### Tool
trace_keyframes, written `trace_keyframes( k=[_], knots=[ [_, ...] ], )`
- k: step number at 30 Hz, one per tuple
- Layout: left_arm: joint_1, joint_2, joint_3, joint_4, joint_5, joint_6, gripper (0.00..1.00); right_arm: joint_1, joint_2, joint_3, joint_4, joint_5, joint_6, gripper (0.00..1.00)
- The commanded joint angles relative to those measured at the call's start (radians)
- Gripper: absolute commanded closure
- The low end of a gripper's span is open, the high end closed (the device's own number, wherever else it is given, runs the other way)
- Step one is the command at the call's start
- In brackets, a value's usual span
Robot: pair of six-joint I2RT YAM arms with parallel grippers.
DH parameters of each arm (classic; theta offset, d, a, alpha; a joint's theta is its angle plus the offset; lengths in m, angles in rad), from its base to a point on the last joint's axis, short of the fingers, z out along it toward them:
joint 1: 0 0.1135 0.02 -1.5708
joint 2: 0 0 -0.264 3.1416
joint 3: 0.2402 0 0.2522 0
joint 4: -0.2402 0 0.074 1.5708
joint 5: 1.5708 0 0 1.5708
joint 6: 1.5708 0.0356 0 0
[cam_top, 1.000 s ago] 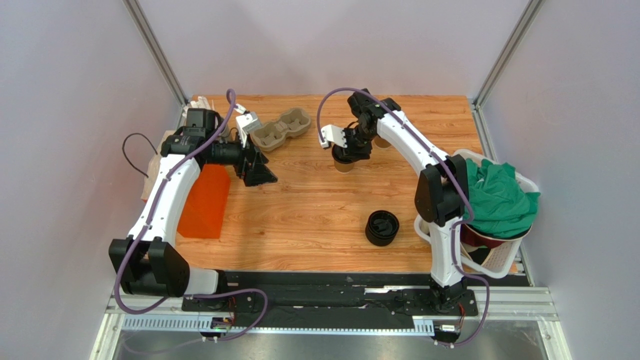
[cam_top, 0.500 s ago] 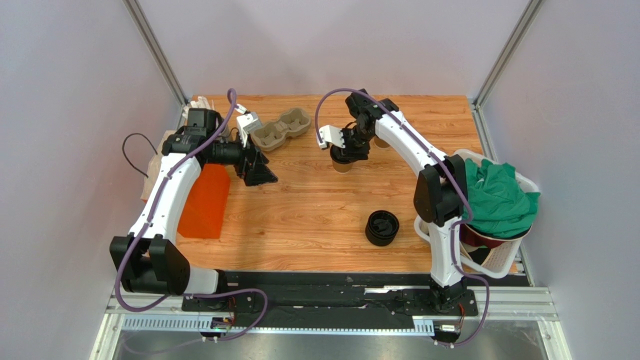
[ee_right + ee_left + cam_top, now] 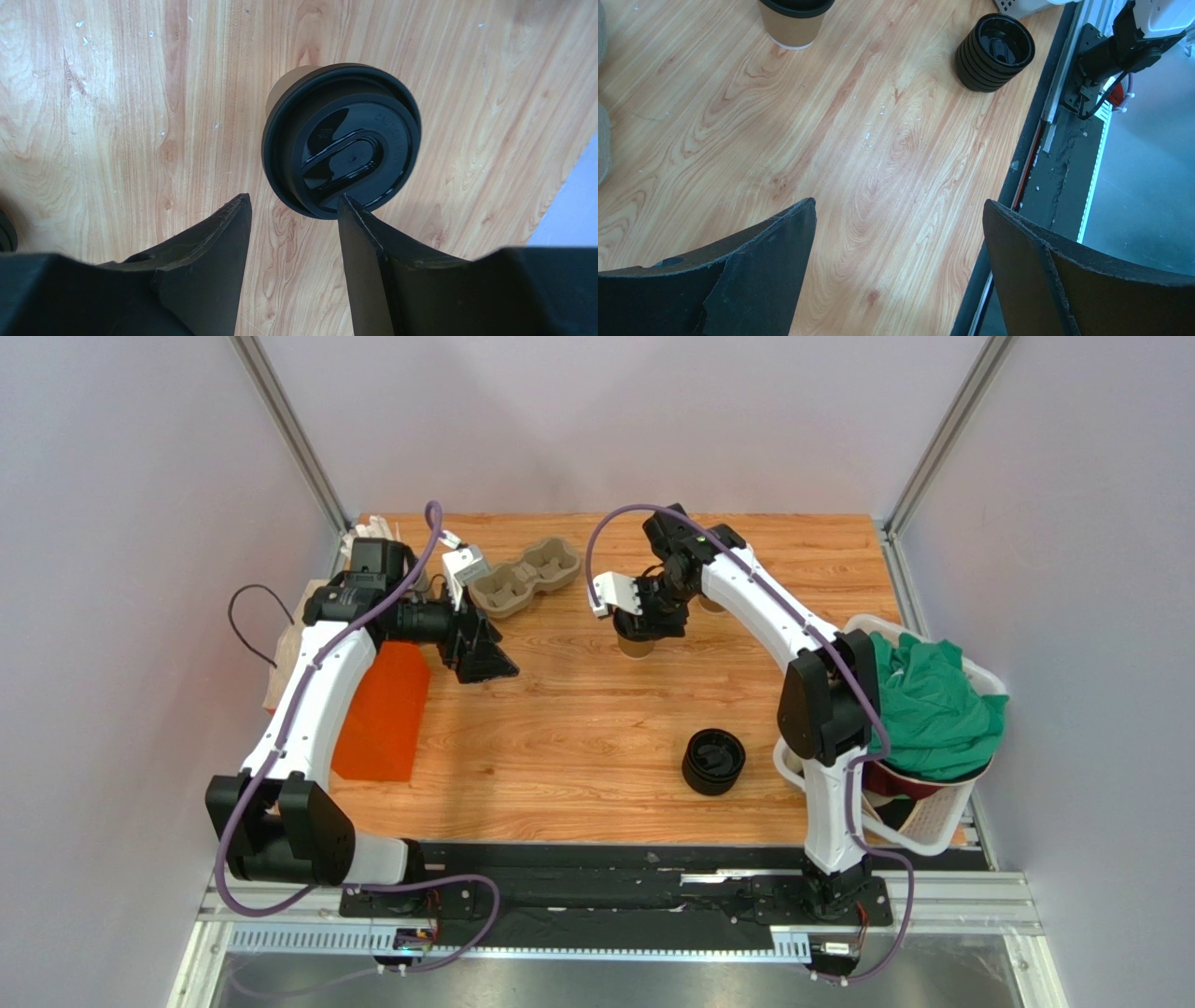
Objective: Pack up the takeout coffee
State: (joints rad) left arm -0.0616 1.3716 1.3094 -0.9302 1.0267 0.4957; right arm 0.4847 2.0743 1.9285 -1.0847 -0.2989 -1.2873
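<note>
Coffee standing on worktop, just beyond right tool, jaws hanging parted, empty. Left tool gaping, empty.

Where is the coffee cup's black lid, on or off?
On. The black lid covers the whole top of the brown cup, which stands upright on the table.

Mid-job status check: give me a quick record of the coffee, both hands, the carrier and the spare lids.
coffee: lid on, upright on the table
right hand: open, over the lid, not gripping it
left hand: open, empty, near the carrier
carrier: pulp tray at the back, both wells look empty
spare lids: black stack, front right
</note>
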Motion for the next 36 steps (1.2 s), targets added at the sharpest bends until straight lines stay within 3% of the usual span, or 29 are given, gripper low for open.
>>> trace_keyframes(
  k=[1, 27, 36],
  knots=[
    [-0.001, 0.007, 0.007, 0.014, 0.033, 0.004, 0.03, 0.012, -0.065, -0.005, 0.045, -0.022, 0.002, 0.47],
    [-0.001, 0.024, 0.01, 0.01, 0.035, 0.004, 0.03, 0.023, 0.055, 0.046, 0.009, -0.017, -0.007, 0.56],
    [-0.001, 0.027, 0.011, 0.01, 0.038, 0.004, 0.03, 0.023, 0.05, 0.055, -0.02, -0.006, -0.01, 0.71]
  ],
)
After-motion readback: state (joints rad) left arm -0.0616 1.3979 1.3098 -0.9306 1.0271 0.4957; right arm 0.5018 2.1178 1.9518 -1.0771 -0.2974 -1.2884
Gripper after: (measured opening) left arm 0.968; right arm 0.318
